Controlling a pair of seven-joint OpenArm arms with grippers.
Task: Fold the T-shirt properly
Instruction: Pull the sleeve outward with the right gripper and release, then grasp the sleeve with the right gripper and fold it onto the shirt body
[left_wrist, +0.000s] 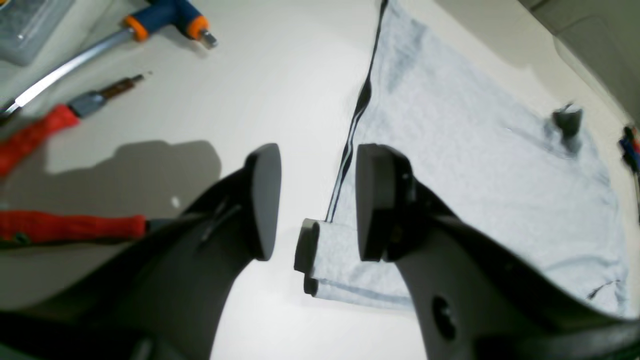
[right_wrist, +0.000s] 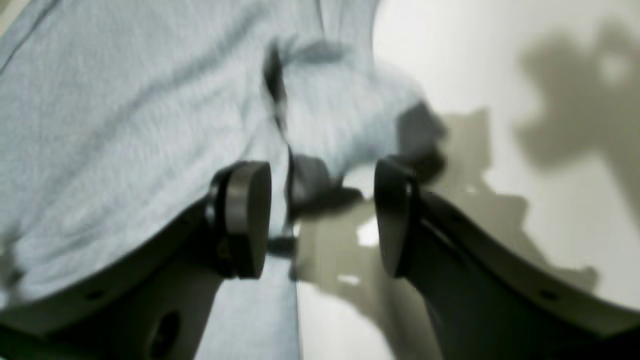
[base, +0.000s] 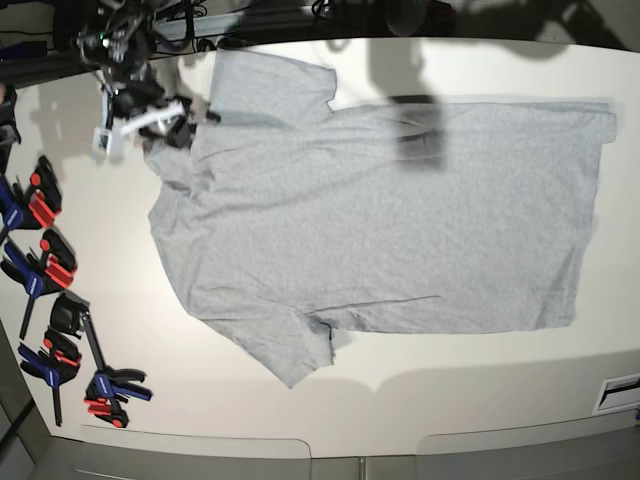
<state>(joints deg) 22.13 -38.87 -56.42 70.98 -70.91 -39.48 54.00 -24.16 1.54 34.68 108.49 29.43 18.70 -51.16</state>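
We note the T-shirt (base: 380, 220) spread flat along the counter (base: 480, 390), long axis left-right in the base view, both end effectors spread and empty, right end effector (right_wrist: 322, 220) at its shoulder edge.

A workshop or robot lab, it seems: red-and-blue bar clamps (base: 45, 262) line the white worktop (base: 480, 400) edge, and a T-handle wrench (left_wrist: 165, 20) lies nearby, slightly blurred.

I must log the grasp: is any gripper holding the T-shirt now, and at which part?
Nothing is held. The left gripper and right gripper are both open above the T-shirt.
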